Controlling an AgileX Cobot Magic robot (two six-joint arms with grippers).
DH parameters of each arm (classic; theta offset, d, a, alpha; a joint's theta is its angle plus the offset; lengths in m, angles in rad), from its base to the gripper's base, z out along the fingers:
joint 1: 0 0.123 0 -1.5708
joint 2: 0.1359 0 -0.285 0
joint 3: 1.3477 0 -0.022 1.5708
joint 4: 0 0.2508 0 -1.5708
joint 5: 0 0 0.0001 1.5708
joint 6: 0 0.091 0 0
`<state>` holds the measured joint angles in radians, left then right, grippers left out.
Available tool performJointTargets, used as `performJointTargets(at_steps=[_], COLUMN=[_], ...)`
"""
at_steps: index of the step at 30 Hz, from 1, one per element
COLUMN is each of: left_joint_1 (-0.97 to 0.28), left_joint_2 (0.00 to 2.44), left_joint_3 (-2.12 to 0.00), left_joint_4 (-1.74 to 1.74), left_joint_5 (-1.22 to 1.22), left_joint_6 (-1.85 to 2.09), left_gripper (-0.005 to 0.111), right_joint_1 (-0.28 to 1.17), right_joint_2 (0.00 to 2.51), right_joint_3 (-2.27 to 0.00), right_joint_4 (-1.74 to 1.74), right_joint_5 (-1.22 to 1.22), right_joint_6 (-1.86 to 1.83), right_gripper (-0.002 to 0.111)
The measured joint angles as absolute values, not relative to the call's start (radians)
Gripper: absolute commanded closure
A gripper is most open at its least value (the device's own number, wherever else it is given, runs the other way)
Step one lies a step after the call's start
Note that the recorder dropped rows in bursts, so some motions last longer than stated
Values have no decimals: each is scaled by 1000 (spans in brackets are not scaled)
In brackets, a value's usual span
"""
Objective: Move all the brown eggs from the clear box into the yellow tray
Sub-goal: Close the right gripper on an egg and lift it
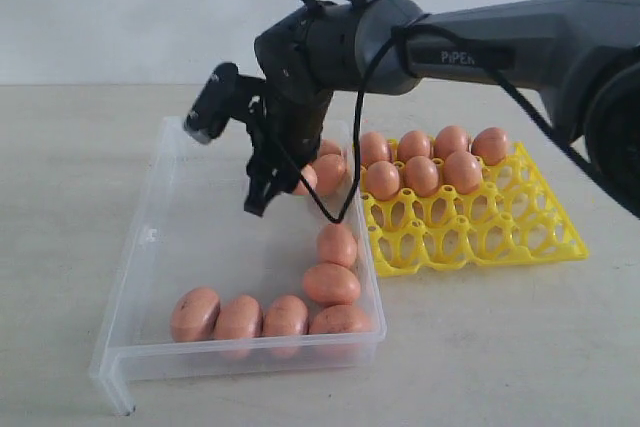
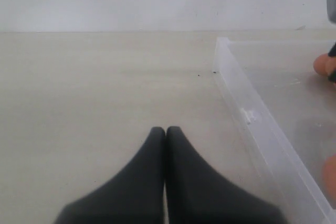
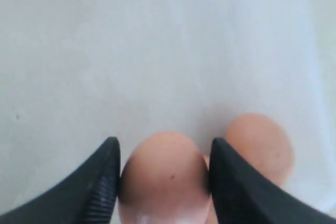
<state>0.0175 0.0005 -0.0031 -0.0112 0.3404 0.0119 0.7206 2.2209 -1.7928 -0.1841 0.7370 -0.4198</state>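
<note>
The right pincer [image 3: 164, 141] presses against both sides of a brown egg [image 3: 164, 174], smooth tan with one dark speck, its lower end cut off; lifted or not, I cannot tell. A second egg [image 3: 260, 145] sits just beside it, both inside the clear box [image 1: 140, 277]. Six other eggs [image 1: 285, 315] lie well apart from that pincer. Beyond, the yellow tray [image 1: 480, 232] holds seven eggs [image 1: 422, 175]. The left pincer [image 2: 166, 129], tips together and holding nothing, hangs over the worktop [image 2: 79, 87].

Your exterior view sits well above the tabletop [image 1: 60, 147], facing the wall [image 1: 120, 7] across the clear box [image 1: 135, 277] and yellow tray [image 1: 500, 232]. Your left wrist view looks low along the tabletop and shares the box's side wall. Your right wrist view looks closely onto a brown egg [image 3: 164, 177] inside it.
</note>
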Motion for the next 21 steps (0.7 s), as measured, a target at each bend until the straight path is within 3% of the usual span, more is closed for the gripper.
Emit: performJointTargets(at_steps=[7, 9, 15, 18, 21], left_joint_1=[17, 17, 17, 17, 17], left_joint_2=[1, 1, 1, 1, 1], left_joint_3=[-3, -3, -3, -3, -3], left_joint_4=[-11, -11, -11, -9, 0], left_joint_5=[340, 342, 349, 352, 359], left_joint_6=[12, 12, 12, 35, 69], left_gripper=[111, 111, 111, 111, 111], right_joint_1=[727, 727, 720, 605, 295], right_joint_2=[2144, 2132, 1947, 1800, 1734], right_joint_3=[-1790, -1706, -1048, -799, -745], right_joint_4=[-140, -81, 16, 23, -96], right_joint_5=[481, 254, -704, -1031, -1098], right_joint_6=[-101, 15, 186, 321, 600], right_gripper=[108, 108, 109, 109, 109])
